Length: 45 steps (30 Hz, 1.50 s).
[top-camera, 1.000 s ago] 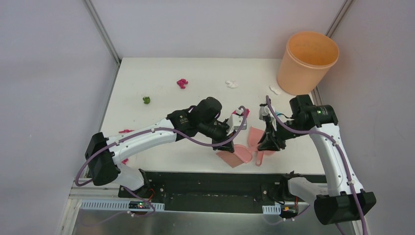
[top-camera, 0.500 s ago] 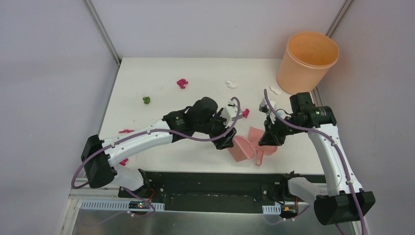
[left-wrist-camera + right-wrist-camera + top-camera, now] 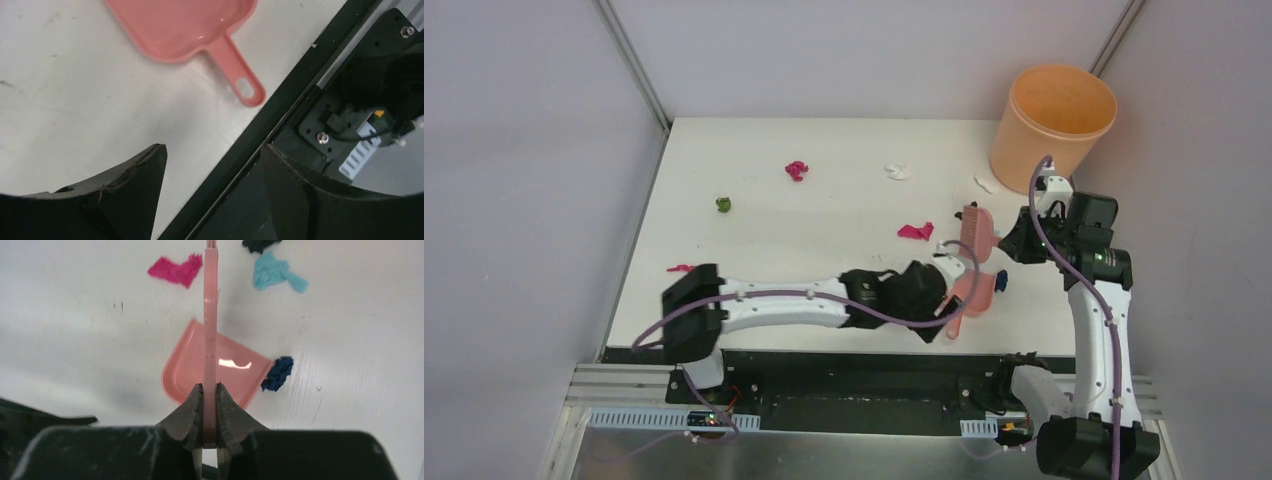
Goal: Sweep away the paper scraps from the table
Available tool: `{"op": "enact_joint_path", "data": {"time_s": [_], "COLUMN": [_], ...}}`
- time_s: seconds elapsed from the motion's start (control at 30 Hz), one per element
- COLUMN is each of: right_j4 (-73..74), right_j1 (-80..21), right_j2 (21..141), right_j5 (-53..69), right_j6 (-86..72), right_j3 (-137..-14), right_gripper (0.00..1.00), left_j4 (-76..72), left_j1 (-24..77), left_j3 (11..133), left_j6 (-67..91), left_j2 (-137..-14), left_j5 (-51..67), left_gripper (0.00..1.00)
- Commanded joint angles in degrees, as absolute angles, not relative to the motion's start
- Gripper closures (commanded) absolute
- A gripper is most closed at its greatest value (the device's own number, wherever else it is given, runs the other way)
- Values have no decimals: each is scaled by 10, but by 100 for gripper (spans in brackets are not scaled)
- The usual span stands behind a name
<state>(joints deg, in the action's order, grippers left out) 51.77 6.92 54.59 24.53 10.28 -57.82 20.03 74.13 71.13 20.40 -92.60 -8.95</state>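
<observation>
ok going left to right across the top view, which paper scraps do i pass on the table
small magenta scrap → green scrap → far magenta scrap → white scrap → middle magenta scrap → second white scrap

No readable text

In the top view and both wrist views, no lettering, label, brand, number or sign is sharp or large enough to read.
</observation>
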Motion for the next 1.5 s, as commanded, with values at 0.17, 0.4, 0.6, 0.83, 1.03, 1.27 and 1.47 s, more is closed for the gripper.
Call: {"op": "enact_joint_path", "data": {"time_s": [0.17, 0.4, 0.6, 0.83, 1.03, 1.27, 1.47], "right_j4": [373, 343, 331, 330, 327, 323, 323], "right_j1": [183, 270, 290, 294, 299, 301, 301], "right_j2": [473, 404, 391, 418, 408, 396, 393], "right_j5": [266, 340, 362, 381, 389, 411, 408], "right_j6": [15, -16, -18, -18, -18, -16, -9], "right_j3": [-527, -497, -483, -486, -477, -472, -467], "right_gripper": [100, 100, 100, 100, 100, 100, 100], "left_j4": [288, 416, 421, 395, 372, 345, 335], "left_j1": [821, 829, 827, 815, 796, 786, 786], "left_j3": [964, 1102, 1083, 1056, 1038, 1024, 1015], "left_j6": [336, 355, 372, 379, 376, 350, 331], "left_j2": [-1157, -1257, -1250, -1254, -1253, -1249, -1237], "left_j5": [-237, -280, -285, -252, -227, -202, -191], "left_gripper": [30, 30, 33, 41, 52, 59, 80]}}
